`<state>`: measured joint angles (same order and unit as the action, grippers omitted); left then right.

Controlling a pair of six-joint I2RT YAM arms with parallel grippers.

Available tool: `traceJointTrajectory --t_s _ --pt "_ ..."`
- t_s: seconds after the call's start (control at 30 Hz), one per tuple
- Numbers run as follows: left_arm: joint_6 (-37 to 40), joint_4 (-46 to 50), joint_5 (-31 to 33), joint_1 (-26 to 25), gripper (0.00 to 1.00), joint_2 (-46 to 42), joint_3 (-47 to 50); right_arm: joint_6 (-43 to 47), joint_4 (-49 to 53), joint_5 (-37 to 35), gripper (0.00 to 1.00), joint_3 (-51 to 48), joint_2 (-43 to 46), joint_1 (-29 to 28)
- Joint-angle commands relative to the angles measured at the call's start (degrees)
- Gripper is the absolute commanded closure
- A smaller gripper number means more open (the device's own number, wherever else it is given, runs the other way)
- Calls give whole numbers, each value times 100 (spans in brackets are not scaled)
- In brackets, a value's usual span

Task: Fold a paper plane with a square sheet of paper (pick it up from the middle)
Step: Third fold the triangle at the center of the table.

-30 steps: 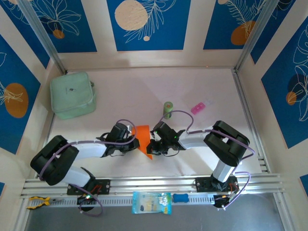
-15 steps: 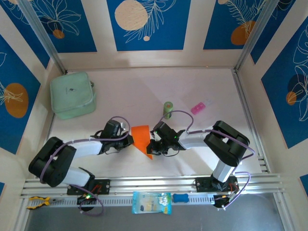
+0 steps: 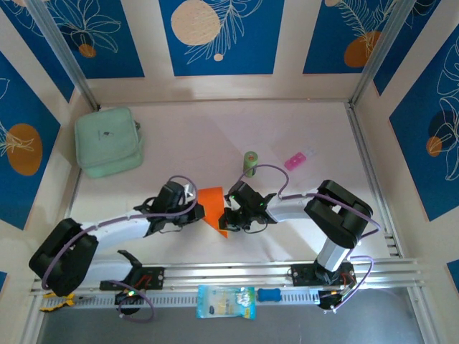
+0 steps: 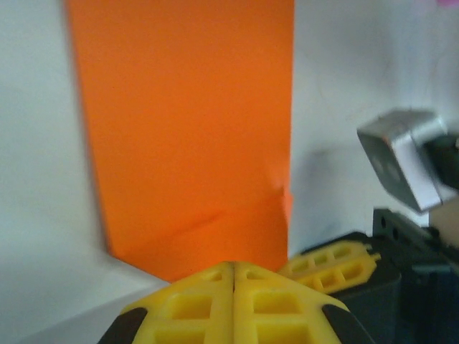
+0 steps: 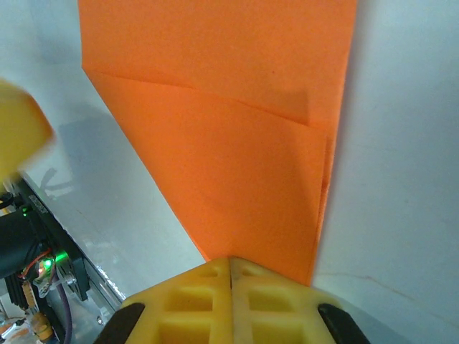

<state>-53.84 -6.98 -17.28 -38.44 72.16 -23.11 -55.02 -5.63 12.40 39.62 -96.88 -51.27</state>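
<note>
On the white surface we see a mint-green pouch far left. The left end effector, fingers pressed together, hovers just above the left edge of the square sheet of paper, which lies folded at centre. The right end effector pinches the sheet's near tip.
</note>
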Motion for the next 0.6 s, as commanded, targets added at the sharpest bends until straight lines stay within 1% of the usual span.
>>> traceJointTrajectory --t_s 0.0,0.1,0.23,0.37,0.57 --pt "-421 -436 189 -419 97 274 12 -123 664 -292 99 -273 -191 -41" --pt "-672 -926 125 -675 98 560 90 -144 650 -265 99 -269 -229 -37" --pt "-751 -1096 54 -782 98 813 48 -138 650 -266 99 -263 -231 -41" --pt "-799 -724 141 -788 100 995 -5 -147 650 -274 99 -275 -252 -41" --pt "-749 -406 313 -796 100 1201 88 -131 649 -247 99 -248 -287 -41"
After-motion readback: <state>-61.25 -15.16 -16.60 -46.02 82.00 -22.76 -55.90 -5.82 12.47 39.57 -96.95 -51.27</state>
